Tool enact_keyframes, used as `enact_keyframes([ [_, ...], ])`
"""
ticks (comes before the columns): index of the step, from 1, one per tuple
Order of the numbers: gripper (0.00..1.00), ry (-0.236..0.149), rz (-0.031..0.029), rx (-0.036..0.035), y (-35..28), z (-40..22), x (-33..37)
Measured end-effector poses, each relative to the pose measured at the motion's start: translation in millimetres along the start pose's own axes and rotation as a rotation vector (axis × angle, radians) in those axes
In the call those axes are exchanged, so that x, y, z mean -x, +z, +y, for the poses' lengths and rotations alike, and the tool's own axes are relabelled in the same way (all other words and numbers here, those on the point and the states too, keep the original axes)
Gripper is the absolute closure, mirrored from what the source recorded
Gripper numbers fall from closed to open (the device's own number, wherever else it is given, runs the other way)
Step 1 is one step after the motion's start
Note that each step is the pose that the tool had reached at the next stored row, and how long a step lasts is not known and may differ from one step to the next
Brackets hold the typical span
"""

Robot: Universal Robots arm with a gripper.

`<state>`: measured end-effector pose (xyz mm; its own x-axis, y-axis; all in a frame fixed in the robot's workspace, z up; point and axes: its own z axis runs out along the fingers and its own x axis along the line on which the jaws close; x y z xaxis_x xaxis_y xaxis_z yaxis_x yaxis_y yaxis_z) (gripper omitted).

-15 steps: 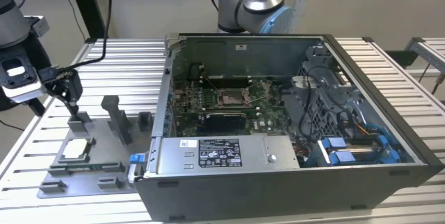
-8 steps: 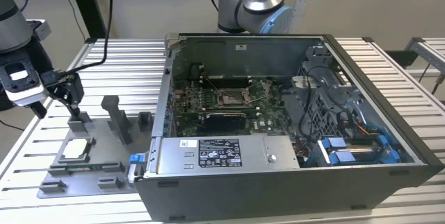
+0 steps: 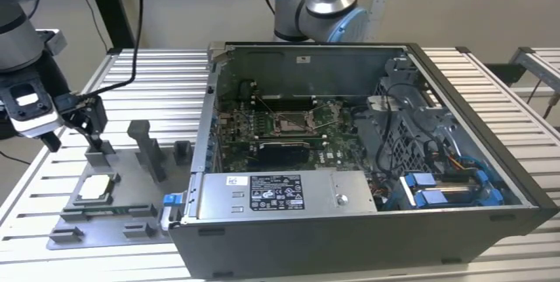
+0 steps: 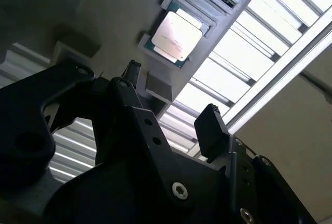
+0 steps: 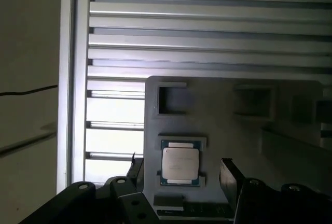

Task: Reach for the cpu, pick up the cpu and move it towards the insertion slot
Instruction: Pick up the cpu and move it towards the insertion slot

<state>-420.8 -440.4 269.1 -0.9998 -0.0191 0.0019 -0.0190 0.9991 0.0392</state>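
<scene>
Status from my end. Gripper (image 4: 171, 90) hangs over the grey fixture (image 3: 131, 193), which sits on the slatted metal table (image 3: 490, 79) at the exterior view's left of the computer case (image 3: 368, 229). Fingers (image 5: 229, 178) are spread wide with nothing between them, and I see no contact with anything.

Cpu (image 3: 94, 189) lies flat in its square pocket on the fixture, pale silver top face up. Not picked up. In the first wrist view the cpu (image 5: 180, 164) shows between the two black fingers, with the gripper above it and apart from it. In the second wrist view the cpu (image 4: 176, 36) sits beyond the fingertips, a thin green edge visible round the pale lid. I can't tell whether the fingers are centred over it.

In the exterior view the gripper is nearer the far end of the fixture, close to a short grey post (image 3: 99, 154). A taller grey post (image 3: 144, 143) stands just beside that, toward the case. The cpu pocket is about midway along the left side of the fixture.

Insertion slot (image 3: 292, 123) is inside the open case: shiny metal frame, dark centre, green board (image 3: 341, 139) round it. A black rectangular block (image 3: 282, 155) lies just beside the slot on its near side. Slot and cpu are well apart, with the case wall between them. The arm base (image 3: 319, 6) stands behind the case.
</scene>
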Motion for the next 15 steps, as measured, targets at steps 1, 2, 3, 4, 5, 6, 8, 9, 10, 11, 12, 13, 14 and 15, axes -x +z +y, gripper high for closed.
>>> enact_keyframes([
  [1, 0.00, 0.000, 0.0000, 0.0000, 1.3, 0.0, -0.1],
  [2, 0.00, 0.000, 0.0001, 0.0002, 2.7, -0.1, -0.1],
  [3, 0.00, 0.000, 0.0000, 0.0013, 3.9, -0.1, -0.3],
  [4, 0.00, 0.000, -0.0001, 0.0023, 5.4, -0.2, -0.4],
  [5, 0.00, 0.000, -0.0001, 0.0024, 7.0, -0.3, -0.5],
  [6, 0.00, 0.000, -0.0001, 0.0024, 8.8, -0.4, -0.7],
  [8, 0.00, 0.000, -0.0001, 0.0024, 12.3, -0.7, -0.9],
  [9, 0.00, 0.000, 0.0000, 0.0024, 14.1, -1.3, -0.9],
  [10, 0.00, 0.000, 0.0000, 0.0024, 15.9, -2.2, -1.0],
  [11, 0.00, 0.000, 0.0001, 0.0023, 17.6, -3.1, -1.0],
  [12, 0.00, 0.000, 0.0000, 0.0024, 19.4, -4.0, -1.0],
  [13, 0.00, 0.000, -0.0002, 0.0025, 21.2, -4.9, -0.9],
  [14, 0.00, 0.000, 0.0002, 0.0023, 22.8, -6.1, -0.8],
  [15, 0.00, 0.000, 0.0005, 0.0024, 24.3, -7.4, -0.4],
])
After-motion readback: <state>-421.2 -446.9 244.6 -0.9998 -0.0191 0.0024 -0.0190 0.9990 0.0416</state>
